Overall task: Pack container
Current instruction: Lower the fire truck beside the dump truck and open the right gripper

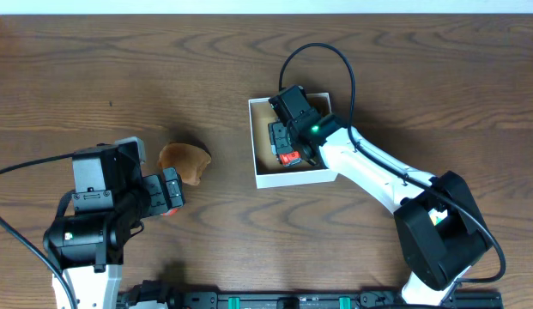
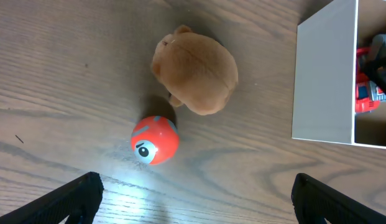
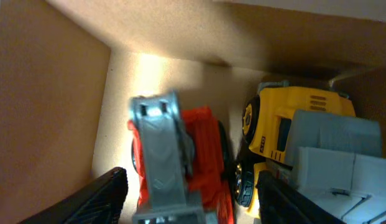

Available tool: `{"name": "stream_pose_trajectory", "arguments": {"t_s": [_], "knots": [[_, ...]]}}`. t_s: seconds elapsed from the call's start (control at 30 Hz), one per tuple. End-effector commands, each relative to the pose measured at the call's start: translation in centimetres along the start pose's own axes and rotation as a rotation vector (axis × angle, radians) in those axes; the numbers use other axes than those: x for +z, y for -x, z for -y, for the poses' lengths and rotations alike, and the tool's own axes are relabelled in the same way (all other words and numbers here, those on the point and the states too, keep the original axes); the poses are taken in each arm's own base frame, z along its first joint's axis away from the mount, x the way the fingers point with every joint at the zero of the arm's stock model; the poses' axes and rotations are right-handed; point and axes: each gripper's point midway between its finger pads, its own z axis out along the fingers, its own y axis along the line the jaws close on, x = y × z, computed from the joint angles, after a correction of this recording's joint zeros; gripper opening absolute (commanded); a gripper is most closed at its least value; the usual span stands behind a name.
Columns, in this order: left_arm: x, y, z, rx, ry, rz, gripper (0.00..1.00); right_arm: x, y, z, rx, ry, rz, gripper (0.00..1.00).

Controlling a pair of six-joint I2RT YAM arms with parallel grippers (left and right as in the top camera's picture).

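Toys lie on a brown wooden table [image 1: 403,60], and some of them are inside a box. The container [image 1: 287,179] is a small square box with white walls and a brown inside. It sits flat on the table, just right of the middle in the overhead view. In the left wrist view its white wall shows at the upper right.

The right gripper [image 1: 286,142] is down inside the container. Its two black fingers [image 3: 109,193] stand apart, one at the lower left of the right wrist view and one at the lower right. A red toy truck [image 3: 202,140] with a grey ladder on top lies on the box floor between them. The fingers do not squeeze it, because there is a gap on the lower right side. So this gripper is open and has hold of nothing. A yellow toy truck [image 3: 298,118] with black wheels lies just beside the red one, toward the right of the frame.

The left gripper [image 1: 170,193] is at the lower left of the overhead view, above the table. Its fingers are spread wide, with nothing between them. A red ball [image 2: 155,139] with a painted eye sits on the table near them. A brown plush toy [image 2: 196,74] lies just beside the ball, higher in the frame. Both are outside the container.
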Motion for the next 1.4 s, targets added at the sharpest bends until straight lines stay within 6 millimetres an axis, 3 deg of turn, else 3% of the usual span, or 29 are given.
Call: {"name": "stream_pose_trajectory", "arguments": {"t_s": [0.0, 0.23, 0.33, 0.4, 0.47, 0.57, 0.8, 1.0, 1.2, 1.37], "knots": [[-0.4, 0.3, 0.4, 0.013, -0.013, 0.009, 0.98, -0.8, 2.0, -0.2, -0.029, -0.004, 0.048, 0.68], [-0.4, 0.4, 0.4, 0.013, -0.013, 0.009, 0.98, -3.2, 4.2, -0.8, -0.052, 0.009, 0.087, 0.6], [-0.4, 0.4, 0.4, 0.013, -0.013, 0.009, 0.98, -4.5, 4.9, -0.9, -0.06, 0.012, 0.098, 0.47], [-0.4, 0.4, 0.4, 0.013, -0.013, 0.009, 0.98, -5.4, 5.0, -1.7, -0.115, 0.041, 0.096, 0.31], [-0.4, 0.4, 0.4, 0.014, -0.014, 0.009, 0.98, -5.8, 4.5, -2.7, -0.183, 0.08, 0.081, 0.21], [-0.4, 0.4, 0.4, 0.013, -0.013, 0.009, 0.98, -6.0, 2.7, -4.4, -0.296, 0.14, 0.03, 0.15], [-0.4, 0.4, 0.4, 0.013, -0.014, 0.009, 0.98, -4.0, -0.9, -6.7, -0.469, 0.146, -0.059, 0.11], [-0.4, 0.4, 0.4, 0.013, -0.014, 0.009, 0.98, -0.5, -1.9, -6.4, -0.485, 0.077, -0.09, 0.08], [-0.4, 0.4, 0.4, 0.014, -0.014, 0.009, 0.98, 2.6, -1.7, -5.5, -0.476, 0.011, -0.08, 0.08], [-0.4, 0.4, 0.4, 0.013, -0.014, 0.009, 0.98, 3.5, 0.1, -4.4, -0.42, -0.087, 0.0, 0.04]]}}
